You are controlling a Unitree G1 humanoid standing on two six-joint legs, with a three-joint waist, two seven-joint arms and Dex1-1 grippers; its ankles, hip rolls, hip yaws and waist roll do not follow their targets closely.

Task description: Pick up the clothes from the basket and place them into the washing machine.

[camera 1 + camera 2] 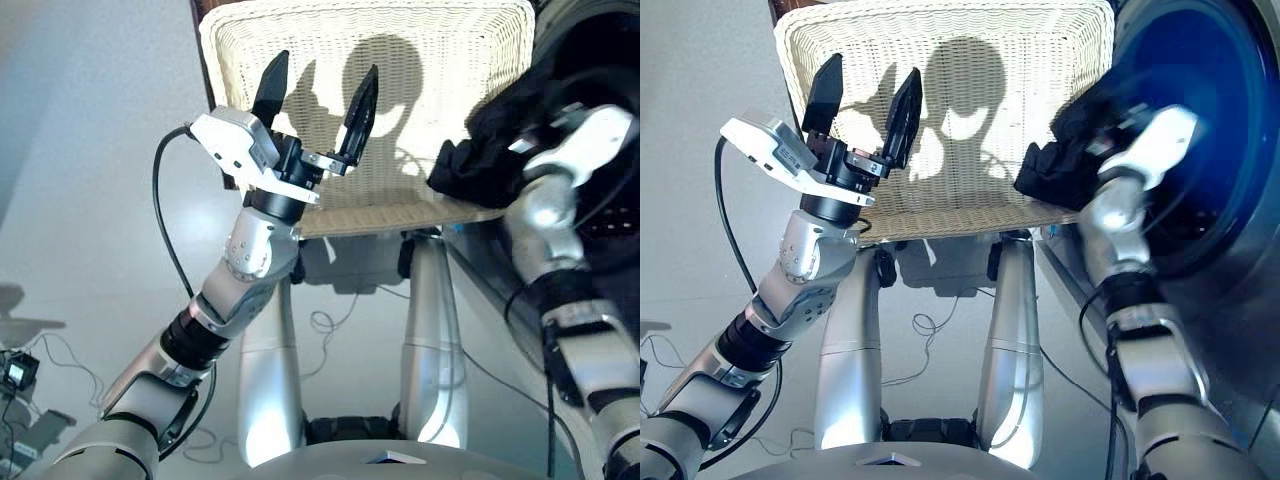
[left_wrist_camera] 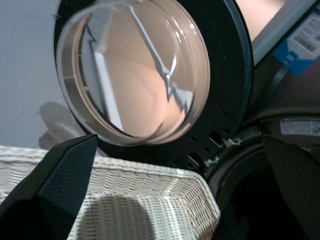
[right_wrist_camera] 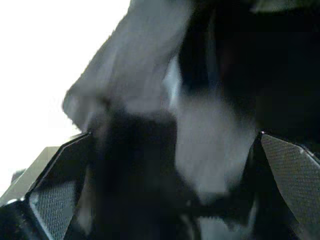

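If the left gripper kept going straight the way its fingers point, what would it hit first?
Probably the far rim of the basket, judging by the left wrist view; beyond it stands the open porthole door. The left gripper is open and empty.

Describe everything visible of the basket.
The basket is a shallow, cream-white woven wicker tray with rounded corners and a low rim. No garments lie on its visible floor. A black garment, at the right gripper, hangs across its right edge beside the washing machine. The open left gripper hovers above its left side.
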